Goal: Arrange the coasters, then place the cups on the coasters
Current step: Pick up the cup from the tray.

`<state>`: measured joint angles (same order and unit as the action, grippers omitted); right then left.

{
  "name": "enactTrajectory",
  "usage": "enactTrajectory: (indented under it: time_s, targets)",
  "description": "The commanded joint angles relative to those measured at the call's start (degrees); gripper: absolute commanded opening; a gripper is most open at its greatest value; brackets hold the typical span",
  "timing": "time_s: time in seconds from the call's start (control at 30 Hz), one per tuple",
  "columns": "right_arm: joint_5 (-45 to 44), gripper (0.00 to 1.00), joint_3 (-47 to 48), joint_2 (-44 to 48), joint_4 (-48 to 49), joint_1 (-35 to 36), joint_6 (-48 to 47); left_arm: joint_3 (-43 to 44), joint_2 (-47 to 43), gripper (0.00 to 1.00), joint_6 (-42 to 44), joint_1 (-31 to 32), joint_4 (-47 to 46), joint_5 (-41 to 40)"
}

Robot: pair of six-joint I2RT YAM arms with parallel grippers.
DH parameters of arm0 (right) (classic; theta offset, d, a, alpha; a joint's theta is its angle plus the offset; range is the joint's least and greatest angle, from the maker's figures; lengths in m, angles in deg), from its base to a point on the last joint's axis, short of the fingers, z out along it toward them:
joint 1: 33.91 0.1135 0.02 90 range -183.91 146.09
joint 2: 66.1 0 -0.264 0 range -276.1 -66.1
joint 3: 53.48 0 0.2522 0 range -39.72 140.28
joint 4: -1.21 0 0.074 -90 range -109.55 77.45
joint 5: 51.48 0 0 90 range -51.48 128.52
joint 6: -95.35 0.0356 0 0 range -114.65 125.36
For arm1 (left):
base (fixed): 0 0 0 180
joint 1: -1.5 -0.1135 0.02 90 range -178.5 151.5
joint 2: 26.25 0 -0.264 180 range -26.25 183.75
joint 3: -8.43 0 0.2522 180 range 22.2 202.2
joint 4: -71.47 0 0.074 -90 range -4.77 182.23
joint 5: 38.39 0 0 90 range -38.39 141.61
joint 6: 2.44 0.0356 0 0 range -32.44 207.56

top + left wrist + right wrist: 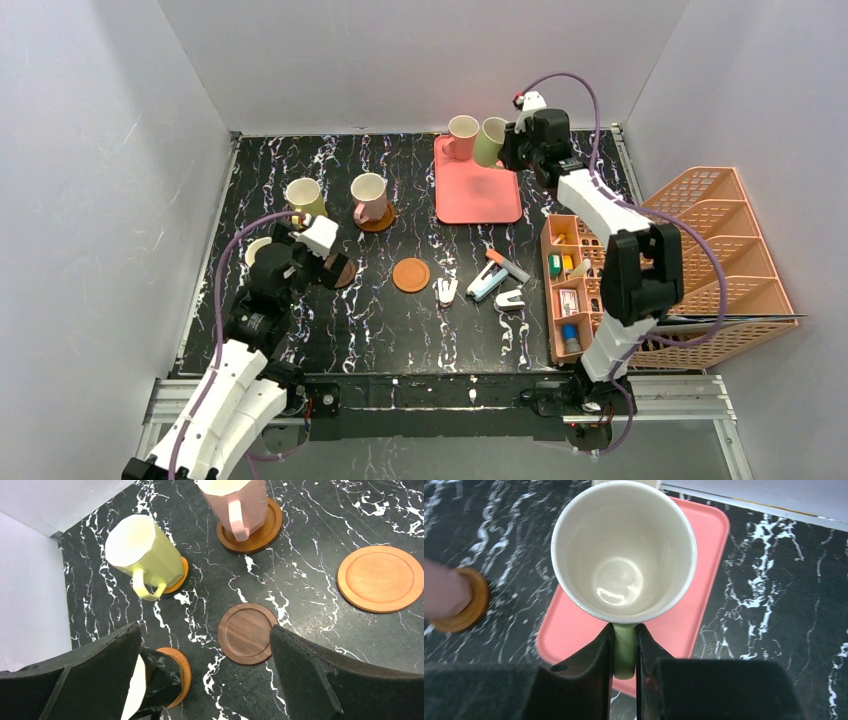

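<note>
Marbled surface (400, 330): our right end effector (624, 630) pinches the yellow-green mug (624, 550) by its handle (624, 656); we judge it rigid, slick, breakable. Left end effector (205, 630) spread.

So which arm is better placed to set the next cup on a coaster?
Right: the right gripper is shut on the handle of the green cup at the pink tray, while the left gripper hangs open and empty over a free dark coaster.

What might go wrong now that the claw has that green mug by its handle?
The right claw pinches only the thin handle of the yellow-green ceramic mug, so it may swing or slip. The pink ceramic mug stands close beside it on the pink rectangular tray and might get knocked.
</note>
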<state>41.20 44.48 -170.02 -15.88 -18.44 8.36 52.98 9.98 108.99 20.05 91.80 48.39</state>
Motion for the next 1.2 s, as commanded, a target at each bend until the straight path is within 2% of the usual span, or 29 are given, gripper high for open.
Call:
enactTrajectory:
  time_s: [0.0, 0.13, 0.27, 0.37, 0.57, 0.8, 0.9, 1.17]
  targets:
    - [10.8, 0.01, -8.8, 12.1, 12.9, 0.1, -1.5, 3.4, -4.7, 0.98, -0.4, -0.1, 5.9, -2.3]
    - [16.5, 0.01, -11.6, 17.0, 11.5, 0.2, -4.3, 1.2, -11.9, 0.98, -1.6, -0.1, 10.1, 0.4]
    - [26.0, 0.01, -11.4, 18.9, 9.8, 0.2, -1.4, -2.2, -18.8, 0.98, -2.8, -0.1, 8.9, 1.9]
    - [29.9, 0.01, -12.6, 20.4, 10.5, 1.2, -0.9, -2.2, -21.0, 0.98, -3.0, -0.1, 9.3, 2.1]
    - [33.6, 0.01, -13.0, 20.5, 9.2, 4.1, -4.1, -2.2, -20.6, 0.98, -2.0, -0.1, 10.4, 2.7]
    - [37.7, 0.01, -13.5, 20.4, 6.5, 11.0, -10.1, -2.4, -20.1, 0.98, -1.7, 0.0, 10.9, 3.2]
    - [37.1, 0.01, -13.7, 19.9, 5.9, 14.5, -12.1, -2.4, -20.1, 0.98, -1.6, 0.0, 11.1, 3.2]
    - [34.6, 0.01, -14.4, 17.7, 7.6, 20.1, -10.5, -2.6, -21.4, 0.98, -1.6, -0.1, 11.2, 3.2]
